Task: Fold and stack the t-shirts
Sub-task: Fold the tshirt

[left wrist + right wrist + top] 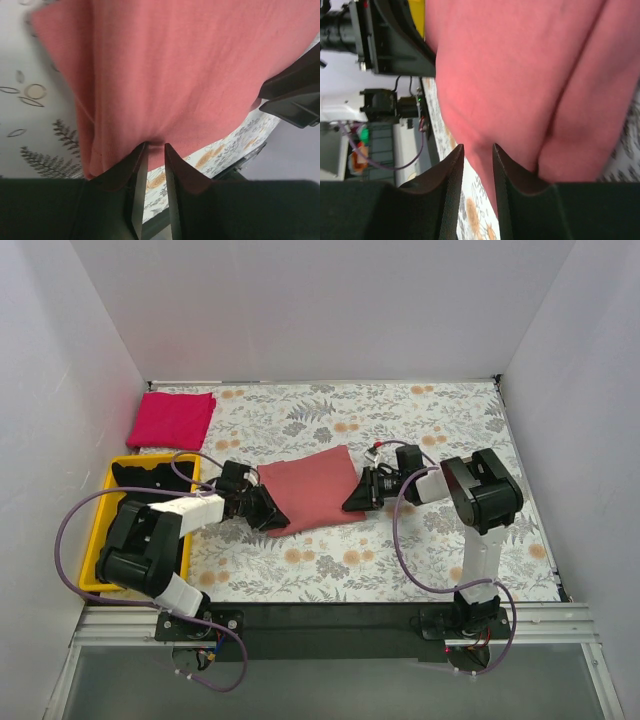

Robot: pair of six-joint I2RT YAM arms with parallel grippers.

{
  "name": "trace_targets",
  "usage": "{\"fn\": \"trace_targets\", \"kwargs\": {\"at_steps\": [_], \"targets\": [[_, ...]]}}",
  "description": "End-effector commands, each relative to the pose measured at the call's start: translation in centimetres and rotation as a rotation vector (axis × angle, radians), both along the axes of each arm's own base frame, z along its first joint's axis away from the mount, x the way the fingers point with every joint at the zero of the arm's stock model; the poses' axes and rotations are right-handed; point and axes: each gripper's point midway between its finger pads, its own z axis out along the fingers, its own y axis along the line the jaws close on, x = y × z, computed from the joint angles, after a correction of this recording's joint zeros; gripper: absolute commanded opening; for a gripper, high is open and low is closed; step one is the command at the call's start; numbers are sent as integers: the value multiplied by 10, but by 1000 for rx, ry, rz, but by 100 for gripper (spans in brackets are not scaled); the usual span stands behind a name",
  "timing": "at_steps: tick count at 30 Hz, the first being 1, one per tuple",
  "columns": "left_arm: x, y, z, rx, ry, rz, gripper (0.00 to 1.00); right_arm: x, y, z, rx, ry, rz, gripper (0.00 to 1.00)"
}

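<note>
From above, you had the salmon-red t-shirt point(308, 490) folded and slanted across the middle of the floral table point(400, 560), with an arm at each end. Your left gripper point(268, 512) was at its near-left corner and your right gripper point(356, 494) at its right edge. The magenta t-shirt point(172, 418) sat folded in the far-left corner, well apart, just beyond the yellow bin point(110, 480) by the left wall. Something dark lay in that bin, and you couldn't tell what.

On the left wrist, the salmon-red t-shirt point(190, 75) filled the upper frame, and its hem dipped straight into the tips of the left gripper point(152, 147). The 2 fingers point(136, 175) stood almost together, nipping that edge of cloth. The right gripper point(292, 95) showed dark at the right edge.

On the right wrist, the salmon-red t-shirt point(520, 75) hung in 2 soft lobes. The right gripper point(477, 150) had its fingers point(445, 190) drawn close with a tongue of cloth caught between them. A sliver of the yellow bin point(417, 12) peeked in at the top left.
</note>
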Motion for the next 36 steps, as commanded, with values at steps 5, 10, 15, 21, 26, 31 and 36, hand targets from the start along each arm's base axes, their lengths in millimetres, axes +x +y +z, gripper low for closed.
{"fn": "trace_targets", "kwargs": {"at_steps": [5,10,15,21,26,31,36], "targets": [[-22,45,-31,52,163,132,18,1,-32,-29,-29,-20,-58,35],[-8,42,15,26,21,106,39,2,-19,25,20,-120,-41,35],[1,46,54,26,-116,125,45,-9,21,74,77,-199,39,36],[-3,40,36,-2,-62,110,36,-34,98,75,83,-213,176,36],[-17,41,6,9,51,118,24,-47,114,13,11,-94,212,36],[-25,47,-4,42,82,136,22,-46,103,-12,-33,-62,187,35],[-11,55,21,88,-9,140,24,-33,98,41,39,-182,175,36]]}}
